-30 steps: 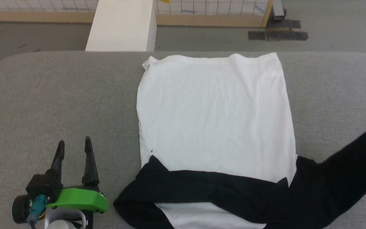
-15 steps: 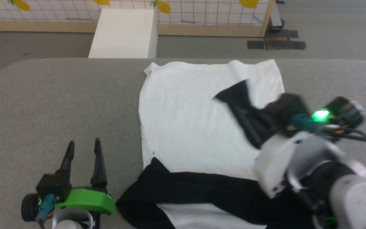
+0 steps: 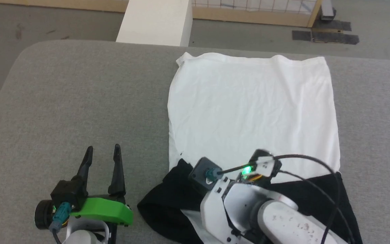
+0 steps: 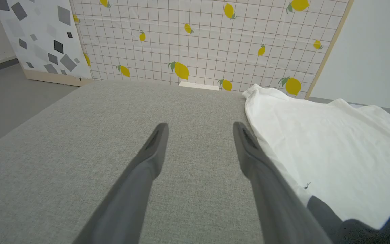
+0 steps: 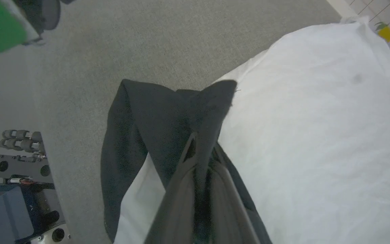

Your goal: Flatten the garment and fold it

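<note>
We see the garment (image 3: 252, 112) lying flat on the grey surface (image 3: 63, 95). A fold of its black sleeve is pinched in the right gripper's (image 5: 198, 149) closed jaws. The left gripper (image 3: 103, 147) gapes empty, with the shirt just beside its right finger.

One garment (image 3: 252, 108), one box (image 3: 154, 20), two claws (image 3: 103, 148) (image 5: 200, 145)

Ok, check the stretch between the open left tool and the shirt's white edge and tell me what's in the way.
Nothing visible is in the way. The left tool hovers open over the grey surface, and only bare grey fabric lies between its fingers and the white side edge of the garment just to its right.
</note>
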Available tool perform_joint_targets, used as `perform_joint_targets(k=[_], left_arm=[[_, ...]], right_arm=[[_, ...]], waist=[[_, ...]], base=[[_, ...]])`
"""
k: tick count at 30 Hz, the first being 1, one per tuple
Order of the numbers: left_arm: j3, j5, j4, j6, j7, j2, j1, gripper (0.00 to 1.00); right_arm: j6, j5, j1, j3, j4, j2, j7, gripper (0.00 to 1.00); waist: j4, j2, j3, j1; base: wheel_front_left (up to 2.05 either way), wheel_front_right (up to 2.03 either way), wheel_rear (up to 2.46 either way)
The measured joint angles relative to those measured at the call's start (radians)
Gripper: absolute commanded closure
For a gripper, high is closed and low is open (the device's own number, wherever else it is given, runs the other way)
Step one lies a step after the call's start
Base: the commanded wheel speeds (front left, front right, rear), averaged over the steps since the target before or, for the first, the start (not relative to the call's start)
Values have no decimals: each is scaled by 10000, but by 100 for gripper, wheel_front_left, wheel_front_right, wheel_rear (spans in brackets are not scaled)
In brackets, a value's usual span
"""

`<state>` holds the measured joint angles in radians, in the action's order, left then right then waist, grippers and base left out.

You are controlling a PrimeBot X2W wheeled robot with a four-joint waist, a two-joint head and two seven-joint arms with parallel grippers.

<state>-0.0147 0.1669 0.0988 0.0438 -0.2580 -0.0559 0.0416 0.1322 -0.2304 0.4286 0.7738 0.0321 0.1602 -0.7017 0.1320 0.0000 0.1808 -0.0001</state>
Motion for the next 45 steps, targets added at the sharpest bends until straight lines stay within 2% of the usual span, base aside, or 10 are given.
perform_joint_targets(k=[7, 8, 9, 10, 11, 19, 27, 34, 37, 45], left_arm=[[-54, 50, 2, -42, 0, 4, 88, 0], [-54, 52, 2, -59, 0, 4, 95, 0], [-54, 52, 6, -67, 0, 4, 96, 0], [-58, 52, 13, -69, -2, 4, 97, 0], [-63, 52, 21, -71, 0, 4, 97, 0], [-33, 2, 111, -2, 0, -19, 132, 0], [-153, 38, 378, 410, 474, -642, 1434, 0], [-610, 529, 255, 761, 2500, -1916, 4142, 0], [-989, 880, 617, 800, 4234, -3033, 6089, 0], [-1331, 1707, 1521, 802, 6999, -4232, 8327, 0]], right_arm=[[0, -385, 3, 502, 1465, -35, 251, 100], [0, -470, 7, 562, 1565, -19, 274, 91], [0, -554, 12, 614, 1624, 0, 330, 68], [0, -640, 13, 635, 1641, 10, 364, 15], [0, -782, 18, 623, 1634, 23, 464, 0], [0, -1277, -378, -1423, 224, -320, 2489, 0], [0, -209, -1785, -4360, -1760, -761, 4650, 0], [0, 995, -2217, -6573, -2652, -1007, 5998, 0], [0, 1053, -2239, -7411, -2579, -1064, 6621, 0], [0, 568, -2091, -7856, -1965, -1072, 7235, 0]], waist=[[295, 0, 422, 0], [312, 0, 465, 0], [314, 0, 494, 0], [300, 0, 502, 0], [273, 0, 502, 0], [-185, 0, 248, 0], [-1010, 0, 145, 0], [-1700, 0, 760, 1], [-2154, 0, 1567, 2], [-2982, 0, 2883, 2]], base=[[0, 0, 0], [0, 0, 0], [0, 0, 0], [0, 0, 0], [0, 0, 0], [0, 0, 0], [0, 0, 0], [0, 0, 0], [0, 0, 0], [0, 0, 0]])
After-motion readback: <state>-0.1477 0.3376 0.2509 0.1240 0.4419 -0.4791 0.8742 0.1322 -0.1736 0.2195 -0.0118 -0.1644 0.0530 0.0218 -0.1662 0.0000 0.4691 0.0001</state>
